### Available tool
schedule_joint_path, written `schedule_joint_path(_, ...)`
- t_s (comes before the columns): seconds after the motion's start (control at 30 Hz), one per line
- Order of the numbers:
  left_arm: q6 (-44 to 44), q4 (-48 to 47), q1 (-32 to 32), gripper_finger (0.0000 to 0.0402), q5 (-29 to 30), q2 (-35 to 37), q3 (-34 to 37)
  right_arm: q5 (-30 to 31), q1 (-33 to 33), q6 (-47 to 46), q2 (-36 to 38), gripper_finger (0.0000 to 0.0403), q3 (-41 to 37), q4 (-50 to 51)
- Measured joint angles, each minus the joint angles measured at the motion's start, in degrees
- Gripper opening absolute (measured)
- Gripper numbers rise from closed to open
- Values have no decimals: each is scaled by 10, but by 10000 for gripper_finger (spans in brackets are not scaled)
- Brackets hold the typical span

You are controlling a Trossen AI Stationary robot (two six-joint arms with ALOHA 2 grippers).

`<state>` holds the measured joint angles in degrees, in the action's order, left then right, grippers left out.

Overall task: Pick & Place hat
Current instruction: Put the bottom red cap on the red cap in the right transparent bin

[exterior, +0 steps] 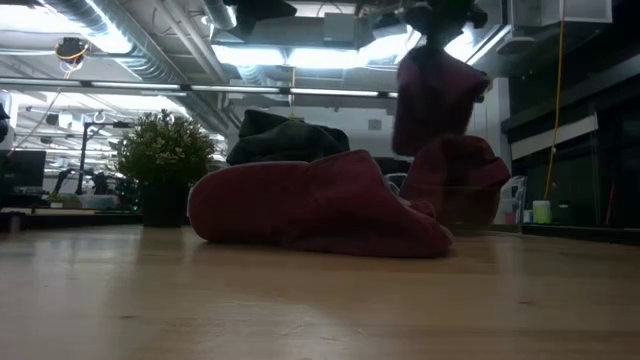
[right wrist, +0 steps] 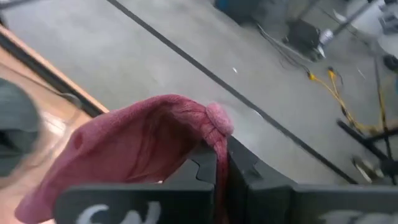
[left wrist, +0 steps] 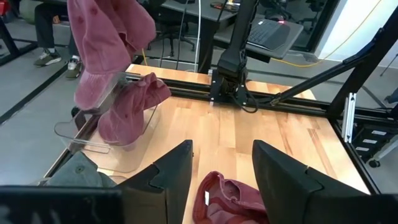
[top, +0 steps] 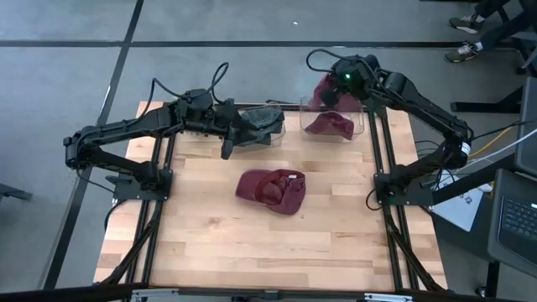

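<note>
A light wooden table point(top: 252, 239) stands on a grey concrete floor point(top: 67, 75) crossed by dark lines. Beyond it, a potted plant point(exterior: 165, 160), what may be office desks, exposed ceiling ducts point(exterior: 130, 50) and bright strip lights point(exterior: 290, 55).

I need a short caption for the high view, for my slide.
Right gripper holds a maroon hat above the clear bin.

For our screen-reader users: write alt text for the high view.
Seen from above, the right gripper dangles a maroon hat over a clear bin already holding another, while the left gripper hovers beside a dark green hat; a third maroon hat lies mid-table.
</note>
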<state>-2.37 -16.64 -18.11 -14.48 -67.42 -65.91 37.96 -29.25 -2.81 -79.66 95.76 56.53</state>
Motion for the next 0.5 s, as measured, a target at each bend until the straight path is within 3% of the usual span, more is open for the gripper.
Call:
schedule_joint_path(0.37, 1, 0, 0, 158, 0, 0, 0, -52, -83, -16, 0, 7, -4, 44)
schedule_joint_path(0.5, 1, 0, 0, 157, 0, 0, 0, -113, -111, -30, -1, 7, -4, 45)
